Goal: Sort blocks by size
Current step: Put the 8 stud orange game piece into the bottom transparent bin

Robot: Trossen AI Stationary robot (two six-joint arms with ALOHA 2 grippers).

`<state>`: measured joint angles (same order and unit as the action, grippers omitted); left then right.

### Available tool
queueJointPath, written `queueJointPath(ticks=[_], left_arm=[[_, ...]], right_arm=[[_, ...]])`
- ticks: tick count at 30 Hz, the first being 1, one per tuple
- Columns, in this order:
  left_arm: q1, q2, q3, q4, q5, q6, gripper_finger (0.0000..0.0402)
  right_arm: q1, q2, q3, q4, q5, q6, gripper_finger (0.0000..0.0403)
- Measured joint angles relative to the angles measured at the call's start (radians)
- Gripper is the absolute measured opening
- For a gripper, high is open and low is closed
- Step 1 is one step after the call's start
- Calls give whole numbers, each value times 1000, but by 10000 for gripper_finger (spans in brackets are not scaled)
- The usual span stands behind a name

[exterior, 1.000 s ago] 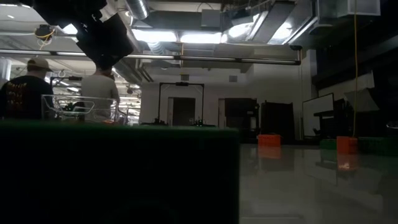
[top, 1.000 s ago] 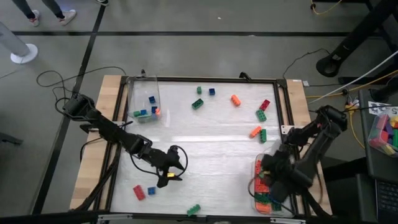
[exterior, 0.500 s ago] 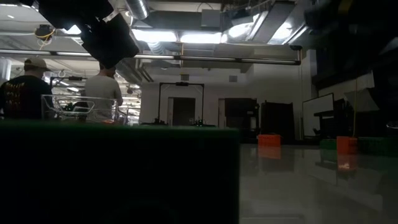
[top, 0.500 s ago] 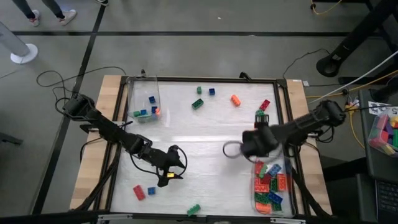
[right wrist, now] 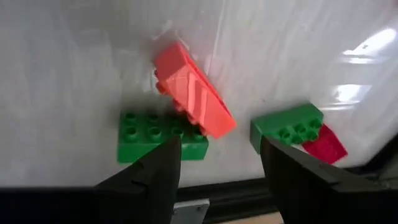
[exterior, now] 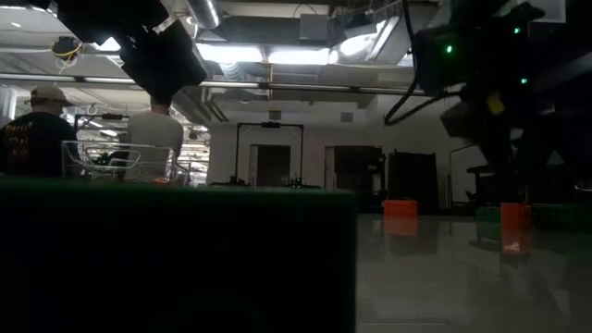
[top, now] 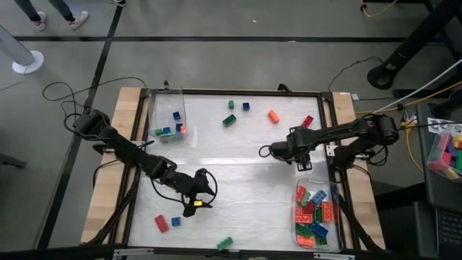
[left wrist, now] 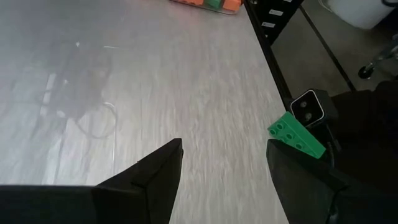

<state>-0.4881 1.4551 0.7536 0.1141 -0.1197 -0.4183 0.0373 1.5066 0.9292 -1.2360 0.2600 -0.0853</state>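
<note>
The right gripper [right wrist: 217, 168], having swung from its bin [top: 315, 215], is hovering spread and empty over the orange block [right wrist: 193, 90] (left gripper [left wrist: 224, 165] idling, also spread).

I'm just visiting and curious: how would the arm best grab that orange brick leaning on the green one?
Probably from above, with the right gripper, now open, closing across the orange brick's two long sides. It lies tilted, one end propped on the green brick, so pinching the narrow width looks steadier than its ends.
</note>
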Motion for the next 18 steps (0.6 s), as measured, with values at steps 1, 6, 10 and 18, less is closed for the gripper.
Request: queueJointPath(ticks=[1, 6, 10, 18], left_arm=[[0, 0, 0, 0, 0, 0, 221], [0, 0, 0, 0, 0, 0, 221], [0, 0, 0, 0, 0, 0, 221], [0, 0, -1, 0, 0, 2, 221]], right_arm=[[-10, 0, -11, 20, -1, -22, 218], [-50, 0, -60, 112, -46, -121, 218], [-67, 0, -100, 194, -50, -162, 218], [-73, 0, -161, 304, -70, -182, 213]])
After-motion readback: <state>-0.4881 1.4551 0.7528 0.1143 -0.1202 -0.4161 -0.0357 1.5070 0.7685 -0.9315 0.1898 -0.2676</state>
